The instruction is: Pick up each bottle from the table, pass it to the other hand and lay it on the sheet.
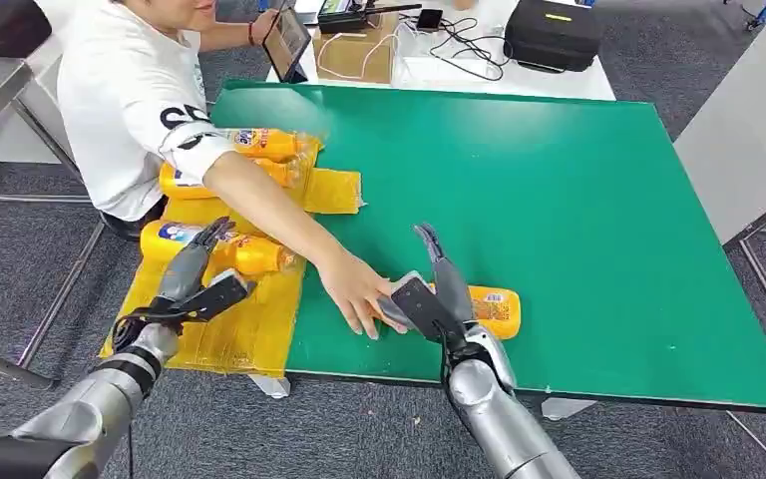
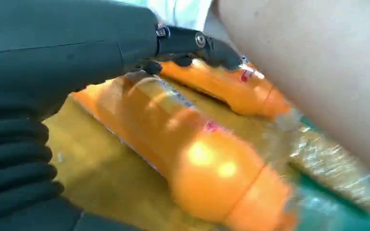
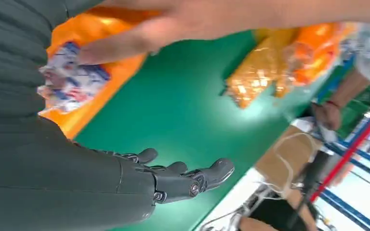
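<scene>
Nearest, the right hand (image 1: 437,291) hovers with fingers (image 3: 212,172) spread and holding nothing, beside a bottle (image 1: 491,307) lying on the green tabletop (image 1: 578,200); a person's hand (image 1: 357,291) rests at that bottle, seemingly setting it within reach. The left hand (image 1: 194,274), fingers loose and empty, hangs over another bottle (image 1: 244,253) on the yellow sheet (image 1: 249,329). Farther back, two more bottles (image 1: 264,143) lie on the sheet.

The right robot hand (image 1: 437,289) and a person's hand (image 1: 359,292) are hiding the neck end of the bottle (image 1: 494,309) at the tabletop's (image 1: 578,200) six o'clock edge. In the left wrist view, blur is smearing the nearest bottle (image 2: 192,154). The person's forearm (image 1: 259,200) is covering part of two bottles (image 1: 269,145) at ten o'clock.
</scene>
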Motion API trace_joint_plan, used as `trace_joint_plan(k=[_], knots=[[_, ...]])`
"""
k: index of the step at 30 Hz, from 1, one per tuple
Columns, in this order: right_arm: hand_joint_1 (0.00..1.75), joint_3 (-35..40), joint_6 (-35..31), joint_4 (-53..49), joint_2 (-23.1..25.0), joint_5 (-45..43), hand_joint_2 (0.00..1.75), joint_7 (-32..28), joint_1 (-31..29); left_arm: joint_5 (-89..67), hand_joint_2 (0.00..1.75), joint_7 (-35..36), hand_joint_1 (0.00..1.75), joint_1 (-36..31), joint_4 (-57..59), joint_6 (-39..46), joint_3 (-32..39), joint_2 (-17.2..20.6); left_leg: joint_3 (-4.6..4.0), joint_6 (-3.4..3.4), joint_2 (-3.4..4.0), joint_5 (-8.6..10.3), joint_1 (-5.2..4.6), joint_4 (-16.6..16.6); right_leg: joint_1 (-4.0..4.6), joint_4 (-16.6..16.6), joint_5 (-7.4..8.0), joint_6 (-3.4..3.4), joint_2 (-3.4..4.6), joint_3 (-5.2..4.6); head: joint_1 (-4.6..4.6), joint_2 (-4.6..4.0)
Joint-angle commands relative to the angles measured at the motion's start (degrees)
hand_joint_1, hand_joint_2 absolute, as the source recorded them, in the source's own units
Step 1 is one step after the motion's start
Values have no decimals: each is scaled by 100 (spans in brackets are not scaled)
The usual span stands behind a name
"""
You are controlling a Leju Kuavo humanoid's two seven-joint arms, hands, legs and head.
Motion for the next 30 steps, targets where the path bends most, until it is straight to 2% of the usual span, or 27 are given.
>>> trace_joint_plan(k=[1, 4, 5, 9, 10, 12, 13, 14, 16, 18, 19, 21, 28, 30], knots=[[0, 69, -16, 390, -280, 171, 175, 161, -89, 759, 0, -37, 0, 407, -1015, -497, 613, -328, 24, -6, -8, -9, 7, 0, 9, -3, -11, -8, -12, 30, 2, 0], [0, 88, -5, 304, -393, 366, 175, 331, -13, 1476, 0, -37, 0, 497, -1274, -894, 773, -411, 12, -4, -7, -3, 6, -2, 7, -5, -5, -5, -10, 16, 0, 0], [0, 36, -24, 168, -475, 535, 175, 554, 115, 1924, 0, -37, 0, 385, -1083, -1281, 1160, -594, 27, -6, -14, -11, 9, 1, 11, -4, -15, -8, -18, 35, 2, 0], [0, -120, -19, -47, -620, 818, 175, 817, 431, 2210, 0, 155, 0, 543, -1453, -1531, 1295, -1013, 31, -3, -30, -11, 8, -3, 9, -7, -20, -5, -34, 43, 0, 0], [0, -150, -15, -62, -638, 894, 175, 869, 474, 2366, 175, 217, 0, 552, -1496, -1706, 1318, -1086, 38, -3, -33, -15, 8, -1, 10, -6, -25, -6, -37, 51, 2, 0], [0, -213, -13, -107, -716, 1088, 175, 984, 598, 2303, 175, 331, 0, 562, -1503, -1745, 1121, -1143, 35, -1, -45, -15, 7, 1, 8, -6, -27, -4, -47, 54, 2, 0], [0, -235, -30, -95, -741, 1168, 175, 1058, 613, 2382, 175, 340, 0, 563, -1498, -1872, 1108, -1176, 20, -2, -22, -9, 3, 0, 4, -4, -14, -3, -23, 28, 0, 2], [0, -257, -13, -80, -785, 1229, 175, 1102, 616, 2396, 175, 346, 0, 558, -1505, -1919, 1064, -1205, 36, -3, -35, -18, 7, 3, 9, -5, -26, -6, -38, 53, 0, 0], [0, -287, 54, -58, -834, 1316, 175, 1164, 606, 2531, 175, 375, 0, 553, -1543, -2091, 1050, -1245, 11, 0, -25, -4, 1, -2, 2, -12, -8, -2, -24, 24, 2, 0], [0, -287, 54, -58, -834, 1316, 175, 1164, 606, 2531, 175, 375, 0, 553, -1543, -2091, 1050, -1245, 31, -2, -33, -16, 5, 3, 7, -11, -21, -6, -34, 49, 0, 0], [0, -302, 60, -57, -834, 1316, 175, 1164, 602, 2539, 175, 380, 0, 560, -1554, -2099, 1048, -1233, 9, 0, -20, -5, 0, -1, 2, -12, -7, -3, -20, 21, 2, 0], [0, -296, 113, -40, -836, 1437, 175, 1256, 588, 2643, 175, 442, 0, 575, -1582, -2226, 1045, -1224, 32, -4, -20, -16, 7, 3, 9, -12, -17, -8, -23, 47, 2, 0], [0, -307, 380, 369, -1111, 2312, 175, 1703, 309, 3176, 175, 785, 0, 706, -1933, -2806, 745, -1374, 22, 0, -25, -6, 4, -1, 7, -15, -10, -2, -27, 34, 0, 0], [0, -295, 505, 480, -1158, 2518, 175, 1772, 175, 3262, 175, 821, 0, 799, -2144, -2843, 633, -1394, 45, -3, -23, -20, 9, 4, 12, -14, -21, -6, -26, 62, 0, 2]])
